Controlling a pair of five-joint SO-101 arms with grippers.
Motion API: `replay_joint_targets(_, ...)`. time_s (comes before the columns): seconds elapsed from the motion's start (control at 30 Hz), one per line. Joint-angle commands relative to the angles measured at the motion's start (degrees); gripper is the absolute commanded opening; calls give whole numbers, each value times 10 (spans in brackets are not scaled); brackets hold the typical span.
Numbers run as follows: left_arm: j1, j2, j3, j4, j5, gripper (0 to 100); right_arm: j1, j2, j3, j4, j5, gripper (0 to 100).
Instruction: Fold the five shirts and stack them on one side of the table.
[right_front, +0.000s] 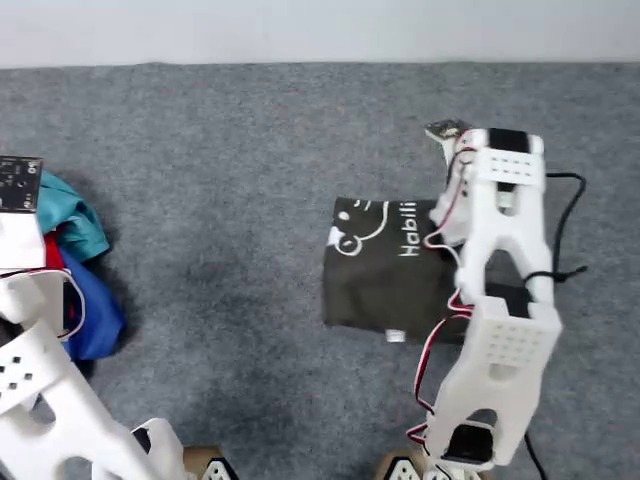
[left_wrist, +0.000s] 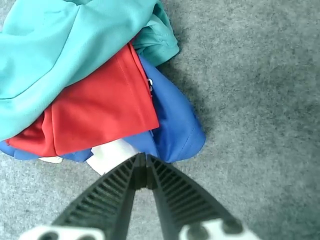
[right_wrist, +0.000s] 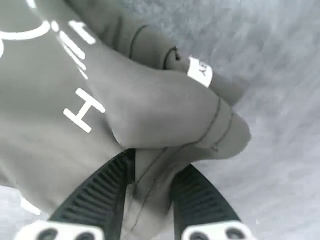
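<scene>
The right fingers (right_wrist: 120, 172) are clamped on an edge of the folded black shirt (right_front: 380, 280), which lies on the grey counter (right_front: 220, 150). The left fingers (left_wrist: 142, 167) are pressed together just short of a heap: blue shirt (left_wrist: 175, 125), red shirt (left_wrist: 100, 110), teal shirt (left_wrist: 65, 45).

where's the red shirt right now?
High view: the red shirt sits at the table's left edge, bunched between the teal shirt and the blue shirt, just ahead of the left claw.
</scene>
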Motion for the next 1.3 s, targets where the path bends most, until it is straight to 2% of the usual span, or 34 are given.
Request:
replay_joint_targets(0.0,4,-13,0,15,-4,6,20,-39,-12,-65,159,9)
replay_joint_targets(0.17,4,-13,1,15,-4,6,13,-39,-12,-177,303,10)
replay_joint_targets(0.23,4,-13,1,15,-4,6,4,-36,-12,-232,331,9)
replay_joint_targets(0.33,3,-13,2,15,-4,6,-13,-16,-12,-280,350,9)
replay_joint_targets(0.47,3,-13,2,15,-4,6,-28,4,-12,-292,356,13)
replay_joint_targets(0.57,2,-13,2,15,-4,6,-26,-7,-13,-291,346,64)
replay_joint_targets(0.7,2,-13,2,15,-4,6,-20,-37,-13,-291,236,191)
replay_joint_targets(0.77,3,-13,2,15,-4,6,-20,-55,-13,-291,185,221)
replay_joint_targets(0.97,4,-13,2,15,-4,6,-22,-102,-13,-270,33,221)
replay_joint_targets(1.27,4,-13,1,15,-4,6,-22,-154,-13,-126,-231,220)
